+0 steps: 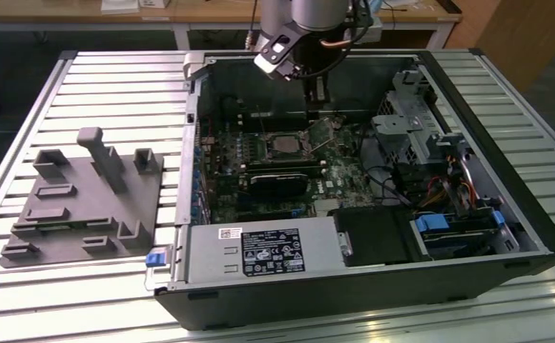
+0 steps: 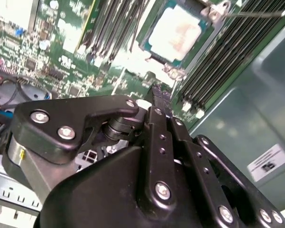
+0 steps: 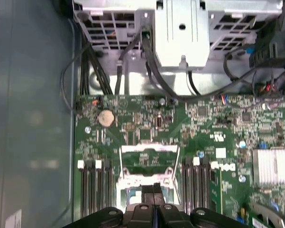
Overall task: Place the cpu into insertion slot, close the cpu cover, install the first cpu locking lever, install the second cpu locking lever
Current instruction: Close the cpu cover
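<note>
The computer case (image 1: 354,304) lies open on its side on the slatted counter (image 1: 115,86), and the arm reaches down into it. The cpu (image 2: 176,29) is seated in the insertion slot (image 1: 282,146), its pale metal top bare and uncovered in the second wrist view. The claw (image 2: 155,90) hangs just beside the slot's edge, its two black fingers (image 3: 151,190) pressed together and gripping nothing. On the claw's side of the slot, the cpu cover (image 3: 149,149) is swung back off it, with green board showing through its window. A thin metal lever (image 2: 251,14) juts away from one corner of the slot. Memory slots (image 2: 218,61) run along both sides of the slot. A silver heatsink (image 1: 277,184) sits near the slot.
</note>
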### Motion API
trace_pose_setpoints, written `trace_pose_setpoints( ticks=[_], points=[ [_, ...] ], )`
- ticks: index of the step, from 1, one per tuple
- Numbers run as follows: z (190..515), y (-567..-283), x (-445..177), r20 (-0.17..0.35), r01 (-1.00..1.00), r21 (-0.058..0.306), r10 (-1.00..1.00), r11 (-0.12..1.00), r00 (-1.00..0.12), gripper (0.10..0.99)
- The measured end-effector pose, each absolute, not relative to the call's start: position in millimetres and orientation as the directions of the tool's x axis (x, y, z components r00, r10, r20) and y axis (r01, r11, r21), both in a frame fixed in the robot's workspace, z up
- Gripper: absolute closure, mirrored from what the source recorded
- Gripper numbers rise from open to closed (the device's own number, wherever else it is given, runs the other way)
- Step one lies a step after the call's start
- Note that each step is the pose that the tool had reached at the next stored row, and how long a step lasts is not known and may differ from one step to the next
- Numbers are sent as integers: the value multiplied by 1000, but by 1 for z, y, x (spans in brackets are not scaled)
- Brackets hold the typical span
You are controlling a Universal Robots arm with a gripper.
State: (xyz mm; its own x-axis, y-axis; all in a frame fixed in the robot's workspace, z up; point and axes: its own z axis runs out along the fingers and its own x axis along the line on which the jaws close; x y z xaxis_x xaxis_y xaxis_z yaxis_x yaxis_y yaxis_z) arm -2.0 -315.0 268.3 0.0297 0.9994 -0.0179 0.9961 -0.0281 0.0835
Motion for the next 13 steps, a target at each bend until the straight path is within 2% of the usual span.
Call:
trace_pose_setpoints(
  ticks=[13],
  points=[
    [268, -315, 29, -18, 996, 84, 999, -28, 30, 980]
  ],
)
